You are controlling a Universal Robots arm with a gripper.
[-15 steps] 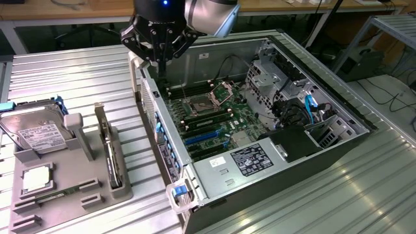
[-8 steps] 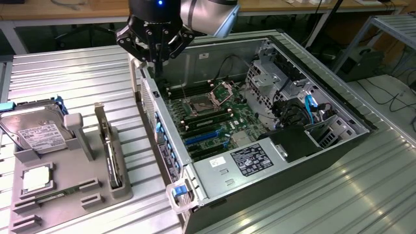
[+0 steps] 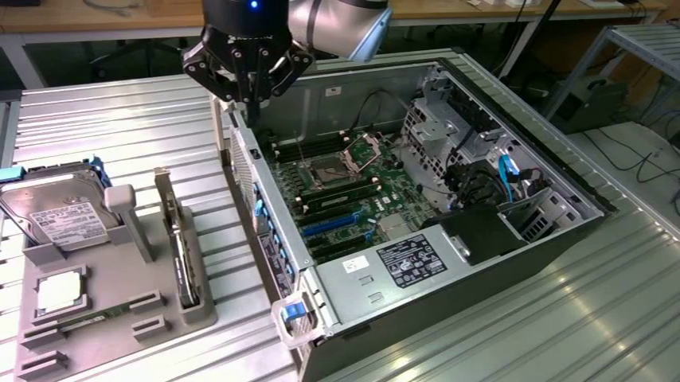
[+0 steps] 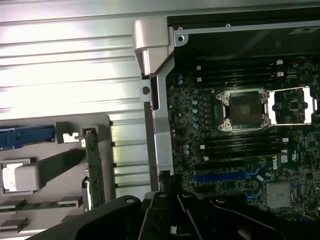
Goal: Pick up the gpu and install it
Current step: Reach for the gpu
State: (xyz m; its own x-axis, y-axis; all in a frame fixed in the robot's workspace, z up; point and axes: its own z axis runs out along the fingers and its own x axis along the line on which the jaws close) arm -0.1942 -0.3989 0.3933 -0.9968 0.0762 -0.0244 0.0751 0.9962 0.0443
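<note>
The gpu (image 3: 181, 259) is a thin green card standing on edge in a slot of the grey holder tray (image 3: 117, 334), at the exterior view's left, with its silver bracket (image 3: 162, 191) at the far end. The wrist view shows the gpu (image 4: 93, 167) edge-on. My gripper (image 3: 253, 102) hangs above the far left corner of the open computer case (image 3: 266, 239), beyond the tray and apart from the gpu. Its black fingers meet at a point with nothing between them. The gripper (image 4: 168, 179) also appears in the wrist view over the case wall.
The tray also holds a silver hard drive (image 3: 59, 211), a processor chip (image 3: 59, 290) and memory sticks (image 3: 75, 322). Inside the case lie the motherboard's open socket (image 3: 340, 163), blue card slots (image 3: 330, 227) and a power supply (image 3: 404, 263). Ribbed metal tabletop (image 3: 127, 127) surrounds everything.
</note>
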